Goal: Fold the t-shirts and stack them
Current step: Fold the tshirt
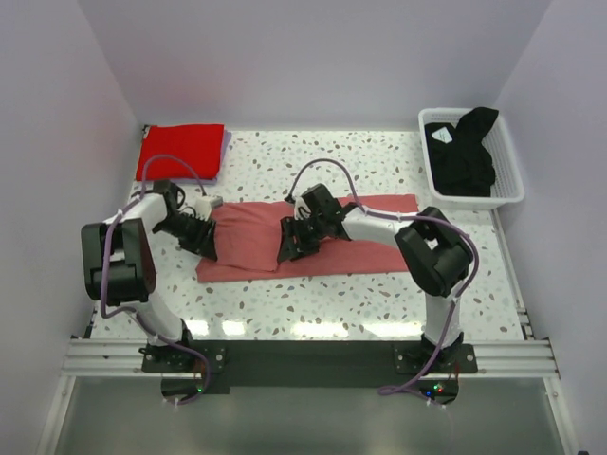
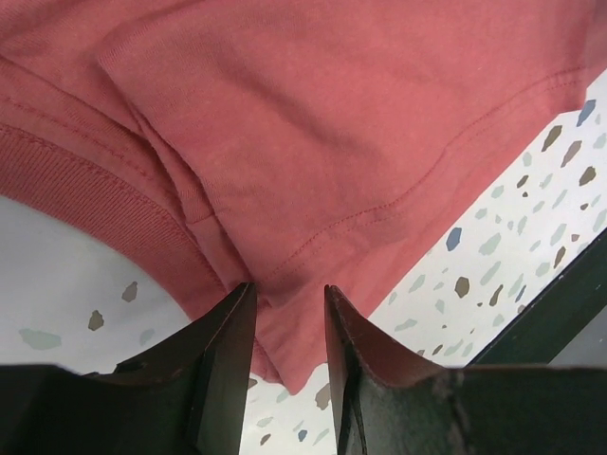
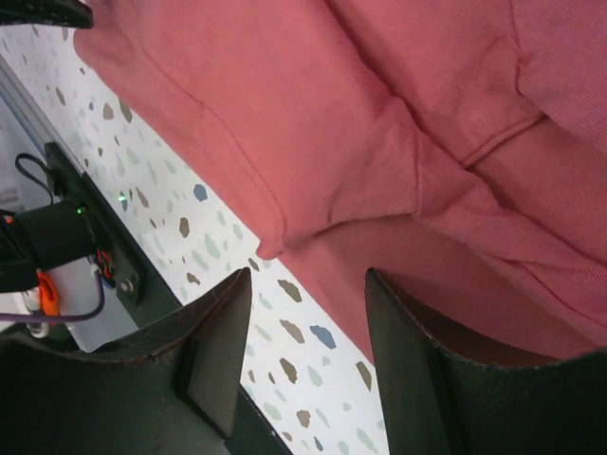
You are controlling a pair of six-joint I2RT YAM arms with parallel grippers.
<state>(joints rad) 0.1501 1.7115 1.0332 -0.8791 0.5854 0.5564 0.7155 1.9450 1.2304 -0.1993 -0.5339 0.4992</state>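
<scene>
The salmon-pink t-shirt lies spread across the middle of the table, with its left part folded over on itself. My left gripper is low over its left end. In the left wrist view the jaws stand slightly apart astride a folded edge of the pink cloth, not pinching it. My right gripper is over the shirt's front edge. Its jaws are open and empty, just off a folded sleeve corner. The bright red t-shirt lies folded at the back left. The black t-shirt is bunched in the basket.
The white slatted basket stands at the back right corner. White walls enclose the table on three sides. A dark mounting rail runs along the near edge. Bare speckled table shows between the red shirt and the basket.
</scene>
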